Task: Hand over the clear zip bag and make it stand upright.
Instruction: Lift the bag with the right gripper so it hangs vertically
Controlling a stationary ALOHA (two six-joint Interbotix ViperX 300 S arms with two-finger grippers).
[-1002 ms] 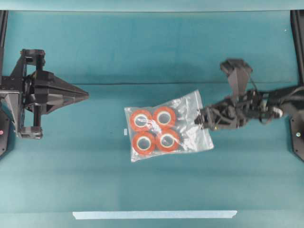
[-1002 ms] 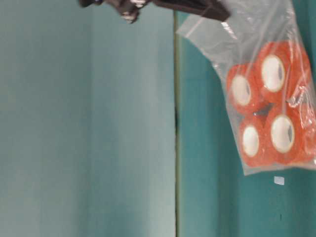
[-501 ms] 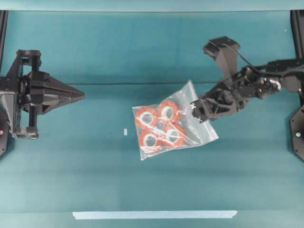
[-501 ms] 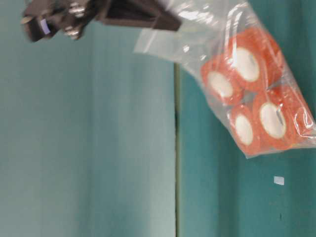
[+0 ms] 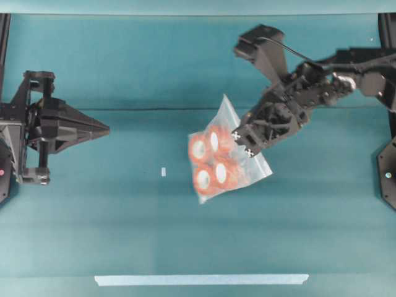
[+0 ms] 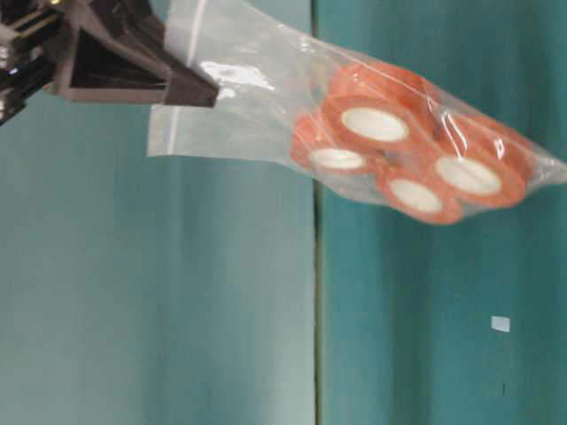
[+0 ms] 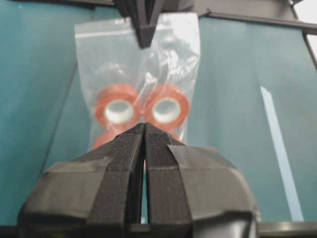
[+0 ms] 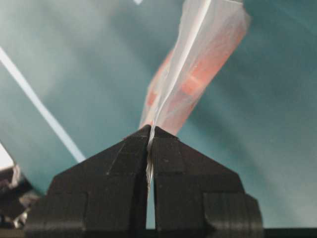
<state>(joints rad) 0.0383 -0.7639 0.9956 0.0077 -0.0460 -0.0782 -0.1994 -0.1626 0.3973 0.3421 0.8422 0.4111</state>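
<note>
The clear zip bag [image 5: 218,156] with its orange tape rolls [image 5: 199,149] hangs in the air above the table's middle, turned partly edge-on. My right gripper [image 5: 242,137] is shut on the bag's zip end, and the plastic [image 8: 198,59] runs pinched between its jaws [image 8: 150,130]. In the table-level view the right gripper [image 6: 208,93] holds the bag [image 6: 257,106] out sideways, rolls [image 6: 372,124] hanging at the far end. My left gripper [image 5: 106,130] is shut and empty at the left, pointing at the bag. In the left wrist view its tips [image 7: 144,126] stand well short of the bag [image 7: 138,64].
A pale tape strip [image 5: 201,279] lies along the table's front edge and also shows as a pale strip [image 7: 280,148] in the left wrist view. A small white mark [image 5: 163,172] sits on the teal table surface [image 5: 124,216] left of the bag.
My right gripper has lifted the bag off the table and carried it left and toward the back, turning it from flat to partly edge-on. The left gripper has barely shifted.
</note>
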